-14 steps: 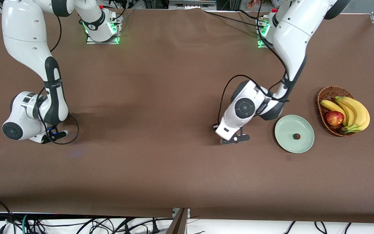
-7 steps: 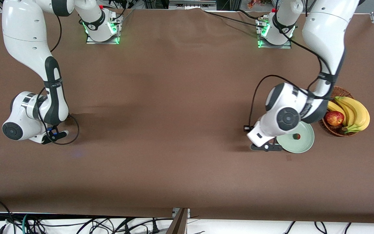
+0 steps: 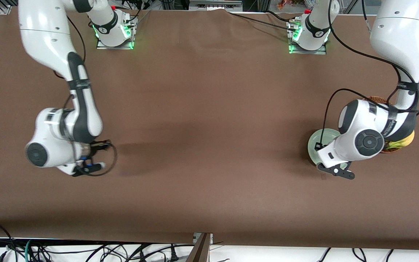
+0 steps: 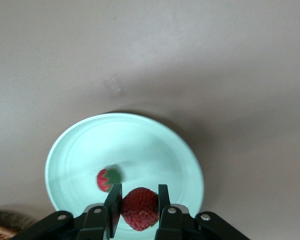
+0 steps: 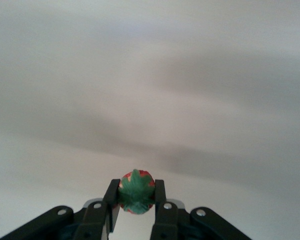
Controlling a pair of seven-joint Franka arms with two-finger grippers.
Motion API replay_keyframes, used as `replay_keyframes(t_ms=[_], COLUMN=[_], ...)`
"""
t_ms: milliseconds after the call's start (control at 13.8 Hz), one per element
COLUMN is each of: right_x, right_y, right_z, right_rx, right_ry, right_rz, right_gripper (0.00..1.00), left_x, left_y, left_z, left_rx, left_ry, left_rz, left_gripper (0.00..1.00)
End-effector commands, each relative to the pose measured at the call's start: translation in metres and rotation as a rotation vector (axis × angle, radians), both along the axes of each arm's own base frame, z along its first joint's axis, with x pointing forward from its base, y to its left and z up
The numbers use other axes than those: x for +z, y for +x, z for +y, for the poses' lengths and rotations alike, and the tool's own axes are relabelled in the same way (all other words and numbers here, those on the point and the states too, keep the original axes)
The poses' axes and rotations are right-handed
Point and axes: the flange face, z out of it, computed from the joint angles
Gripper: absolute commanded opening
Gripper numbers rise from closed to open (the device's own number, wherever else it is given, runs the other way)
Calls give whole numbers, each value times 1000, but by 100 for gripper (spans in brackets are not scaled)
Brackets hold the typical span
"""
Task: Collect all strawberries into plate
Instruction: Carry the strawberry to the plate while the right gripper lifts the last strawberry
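My left gripper point(image 4: 139, 194) hangs over the pale mint plate point(image 4: 140, 142), shut on a red strawberry point(image 4: 139, 211). A second strawberry point(image 4: 107, 179), green cap showing, lies on the plate beside it. In the front view the left arm's hand covers most of the plate point(image 3: 318, 140) and hides both berries. My right gripper point(image 5: 136, 187) is over bare table toward the right arm's end, shut on a third strawberry point(image 5: 136, 196) whose green cap faces the wrist camera. The front view shows this gripper beside the right arm's wrist point(image 3: 62, 143), but not its strawberry.
A brown wicker basket point(image 3: 376, 99) with bananas point(image 3: 408, 138) stands beside the plate, at the left arm's end of the table, mostly covered by the left arm. Its rim shows in the left wrist view point(image 4: 5, 225). Brown cloth covers the table.
The left arm has swung from the table's middle to over the plate, carrying its strawberry. The right arm's hand has shifted a little toward the table's middle.
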Motion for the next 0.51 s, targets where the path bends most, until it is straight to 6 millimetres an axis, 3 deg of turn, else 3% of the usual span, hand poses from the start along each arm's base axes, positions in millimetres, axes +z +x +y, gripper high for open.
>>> replay_keyframes(t_ms=[0, 72, 145, 289, 434], right_x=[-4, -5, -8, -13, -25], right_y=[-8, -19, -30, -58, -88], right_z=[101, 141, 178, 260, 331], right_rx=[-221, -314, -380, -511, -599], right_ry=[25, 61, 98, 159, 219], right_rz=[-30, -19, -13, -54, -129], right_gripper=[24, 24, 24, 24, 24], left_x=[-9, -13, -16, -19, -26], left_y=[-4, -5, -6, -6, -7], left_z=[3, 3, 4, 7, 7], left_rx=[-71, -75, -74, -68, -68], left_ry=[14, 12, 11, 10, 9], left_rz=[22, 30, 35, 39, 52], left_gripper=[17, 22, 38, 100, 100])
